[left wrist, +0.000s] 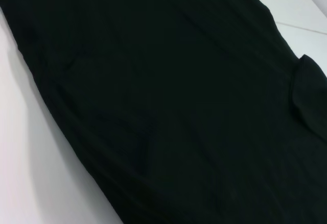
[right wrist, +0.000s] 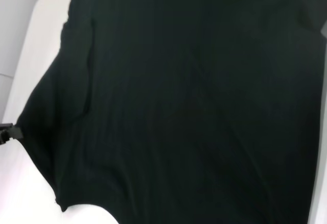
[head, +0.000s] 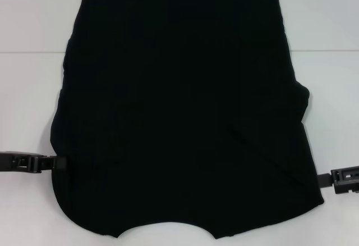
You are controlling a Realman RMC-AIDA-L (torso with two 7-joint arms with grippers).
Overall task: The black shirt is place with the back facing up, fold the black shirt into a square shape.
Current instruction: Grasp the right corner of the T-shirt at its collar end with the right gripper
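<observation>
Left gripper (head: 59,162) sits right at the black shirt's (head: 179,117) left edge, low down near the neckline end, and its fingers are pinching cloth, though black metal runs into black fabric there. The right gripper (head: 324,180) is at the shirt's right edge, a bit lower: it's touching or just beside the fabric, grip unreadable.

The shirt lies flat on the white table (head: 33,27), sides already folded in so it's a long panel, with the curved neckline at the end nearest the robot and the straight hem at the far end.

If the step in hand is taking the near corners and folding them toward the hem, my guess at doing it well:
- get both layers at each edge, not only the top one
- lift both sides evenly so the panel doesn't skew
- carry the near end straight toward the hem and lay it down square

Hard to make out:
- fingertips of both grippers
- any lettering, none shows
- a flap bulging out on the shirt's right edge; can't tell if it's a sleeve

Wrist views are mostly just black cloth.
</observation>
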